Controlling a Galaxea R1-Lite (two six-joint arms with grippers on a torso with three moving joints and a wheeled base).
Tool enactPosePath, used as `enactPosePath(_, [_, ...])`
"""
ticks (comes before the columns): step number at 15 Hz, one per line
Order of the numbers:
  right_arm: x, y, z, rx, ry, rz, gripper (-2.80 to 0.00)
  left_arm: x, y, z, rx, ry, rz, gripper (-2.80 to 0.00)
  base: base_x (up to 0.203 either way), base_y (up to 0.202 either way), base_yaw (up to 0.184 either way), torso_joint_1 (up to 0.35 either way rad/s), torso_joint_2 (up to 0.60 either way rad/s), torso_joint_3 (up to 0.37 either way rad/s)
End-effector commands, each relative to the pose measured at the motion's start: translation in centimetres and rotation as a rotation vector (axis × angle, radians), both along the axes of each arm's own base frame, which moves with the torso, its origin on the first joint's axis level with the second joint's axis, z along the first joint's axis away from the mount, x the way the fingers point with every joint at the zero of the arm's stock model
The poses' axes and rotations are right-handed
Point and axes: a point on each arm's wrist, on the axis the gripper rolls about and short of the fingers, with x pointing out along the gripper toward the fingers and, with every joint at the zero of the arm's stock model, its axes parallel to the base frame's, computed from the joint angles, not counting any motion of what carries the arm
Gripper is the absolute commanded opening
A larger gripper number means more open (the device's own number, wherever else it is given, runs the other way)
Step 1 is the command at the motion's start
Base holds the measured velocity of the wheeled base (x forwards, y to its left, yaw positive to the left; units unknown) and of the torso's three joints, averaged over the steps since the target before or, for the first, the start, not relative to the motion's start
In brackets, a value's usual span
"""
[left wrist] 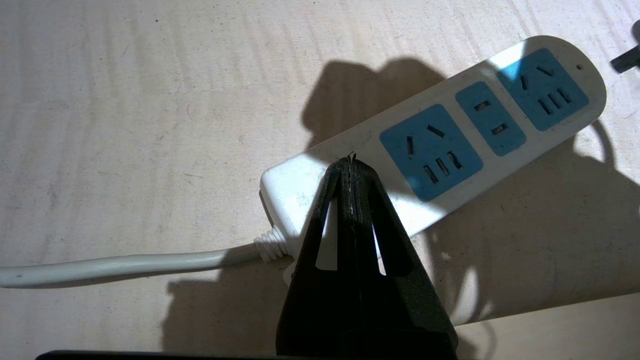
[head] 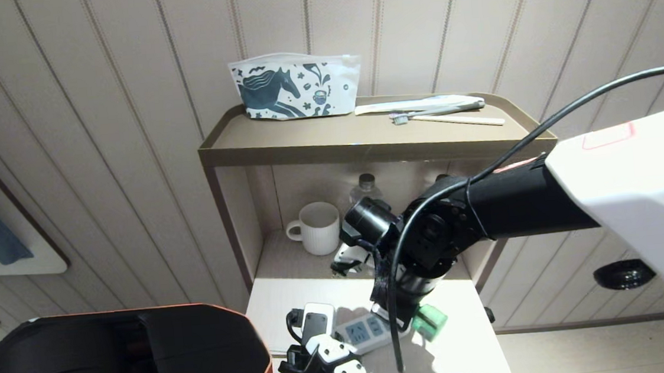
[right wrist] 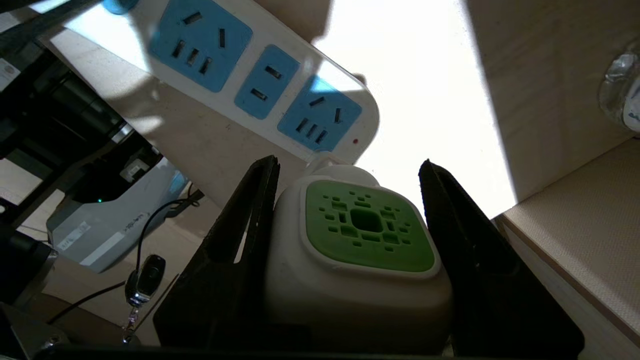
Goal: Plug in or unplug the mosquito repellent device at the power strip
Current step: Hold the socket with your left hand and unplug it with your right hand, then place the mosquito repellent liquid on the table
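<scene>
The right gripper (right wrist: 350, 165) clamps the device (right wrist: 357, 250) by its white head, held above the table (head: 469, 353) just beside the strip (left wrist: 450, 145) — unplugged. The left gripper (left wrist: 350, 162), fingers closed on nothing, presses the strip's cord end.

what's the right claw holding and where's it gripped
The right claw holds the mosquito repellent device by the two opposite sides of its white plug head.

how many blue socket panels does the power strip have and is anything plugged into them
3 on the power strip: a large panel nearest the cord, a small two-slot panel in the middle, another large panel at the far end. All three are empty.
</scene>
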Motion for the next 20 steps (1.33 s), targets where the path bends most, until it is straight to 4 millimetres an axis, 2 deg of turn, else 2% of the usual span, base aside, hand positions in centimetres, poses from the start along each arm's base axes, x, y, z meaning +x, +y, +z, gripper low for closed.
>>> enactPosePath(1, [0.0, -0.7, 1.0, 0.013, -0.015, -0.013, -2.80, 0.0, 0.0, 0.8, -0.021, -0.022, 0.014, -2.80, 0.000, 0.000, 0.000, 0.000, 0.00, 0.000])
enactPosePath(3, [0.2, -1.9, 1.8, 0.026, -0.027, -0.040, -2.80, 0.2, 0.2, 2.7, -0.054, -0.064, 0.032, -2.80, 0.000, 0.000, 0.000, 0.000, 0.00, 0.000])
enactPosePath(6, [-0.1, -3.0, 1.9, 0.021, -0.021, -0.061, -2.80, 0.7, 0.8, 6.1, -0.091, -0.137, 0.034, -2.80, 0.000, 0.000, 0.000, 0.000, 0.00, 0.000])
enactPosePath(8, [-0.6, -3.8, 2.5, 0.028, -0.024, -0.067, -2.80, 1.7, 2.2, 9.9, -0.129, -0.218, 0.063, -2.80, 0.000, 0.000, 0.000, 0.000, 0.00, 0.000])
enactPosePath(11, [-1.3, -4.6, 3.4, 0.041, -0.036, -0.074, -2.80, 2.7, 6.5, 16.0, -0.166, -0.343, 0.152, -2.80, 0.000, 0.000, 0.000, 0.000, 0.00, 0.000])
enactPosePath(13, [-2.1, -5.1, 4.0, 0.046, -0.040, -0.072, -2.80, 2.2, 10.7, 19.8, -0.176, -0.402, 0.228, -2.80, 0.000, 0.000, 0.000, 0.000, 0.00, 0.000])
enactPosePath(15, [-3.0, -5.7, 4.3, 0.045, -0.039, -0.070, -2.80, 0.6, 15.6, 23.3, -0.189, -0.456, 0.299, -2.80, 0.000, 0.000, 0.000, 0.000, 0.00, 0.000])
enactPosePath(16, [-3.5, -6.1, 4.6, 0.046, -0.040, -0.070, -2.80, -0.9, 18.1, 24.7, -0.192, -0.477, 0.329, -2.80, 0.000, 0.000, 0.000, 0.000, 0.00, 0.000])
enactPosePath(18, [-4.4, -6.8, 4.9, 0.047, -0.042, -0.071, -2.80, -4.8, 22.5, 26.7, -0.187, -0.501, 0.380, -2.80, 0.000, 0.000, 0.000, 0.000, 0.00, 0.000])
enactPosePath(20, [-5.4, -7.4, 5.4, 0.053, -0.047, -0.074, -2.80, -9.4, 25.5, 27.6, -0.169, -0.517, 0.420, -2.80, 0.000, 0.000, 0.000, 0.000, 0.00, 0.000])
